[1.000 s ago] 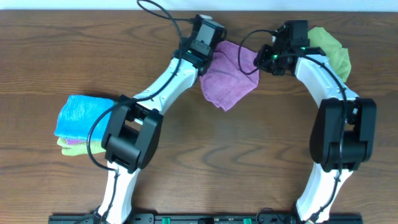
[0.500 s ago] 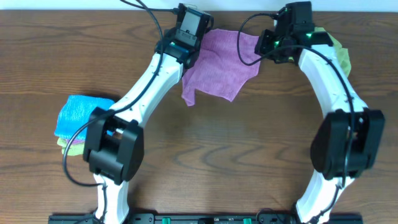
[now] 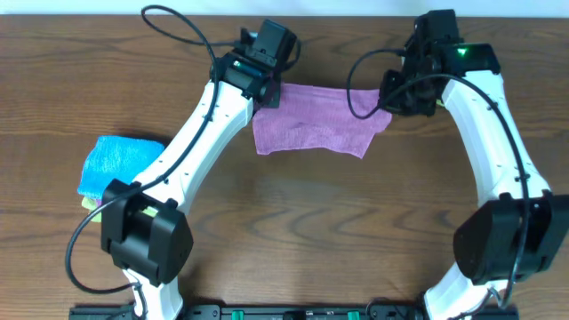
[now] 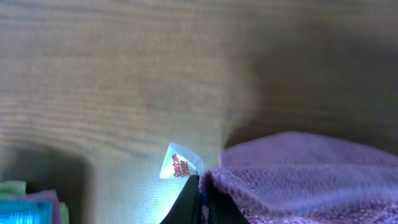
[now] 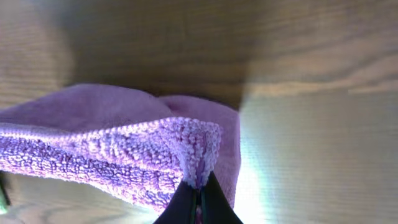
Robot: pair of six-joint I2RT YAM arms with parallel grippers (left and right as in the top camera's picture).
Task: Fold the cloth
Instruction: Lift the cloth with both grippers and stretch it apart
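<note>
two grippers are apart, each pinching one corner of the cloth. the left gripper clamps the corner on the robot's left. in the left wrist view its fingertips meet on the terry edge, and a small white label stands just beside the pinch. the right gripper clamps the opposite corner. in the right wrist view the hemmed edge runs down into the closed jaws.

the cloth spans the gap between the two pinch points, over the far part of the table. its long axis runs left to right, along the line joining the grippers. the held edge is the far edge. the free edge lies on the near side, toward the arm bases. whether the free edge touches the wood cannot be told.

neither arm is nearer: each holds its own corner, and the body of the cloth lies inboard of both. judged from this, the fold calls for both grippers to travel together across the short axis. a blue cloth lies well apart, at the left.
</note>
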